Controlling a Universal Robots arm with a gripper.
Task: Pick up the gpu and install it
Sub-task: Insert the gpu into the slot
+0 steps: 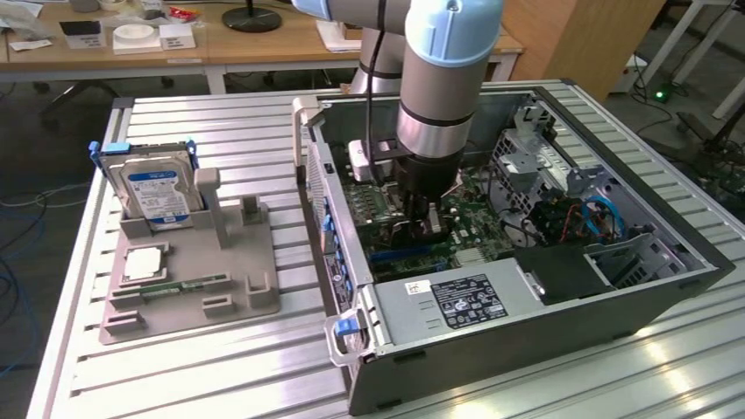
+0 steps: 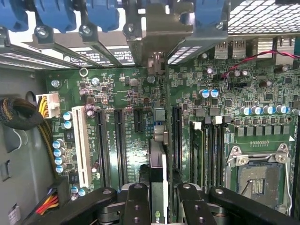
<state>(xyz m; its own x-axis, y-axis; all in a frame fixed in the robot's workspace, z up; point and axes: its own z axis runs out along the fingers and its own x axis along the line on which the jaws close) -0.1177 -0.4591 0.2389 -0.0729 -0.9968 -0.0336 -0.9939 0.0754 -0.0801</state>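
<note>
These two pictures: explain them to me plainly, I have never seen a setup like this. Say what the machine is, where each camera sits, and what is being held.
The machine is a robot arm reaching into an open computer case. The exterior view looks at the metal table from outside. The wrist view rides on the arm, looking down at the green motherboard. The gripper is shut on the gpu, a thin card seen edge-on, held over the slots. Beside the case, a grey holder tray carries a hard drive with a blue label.
</note>
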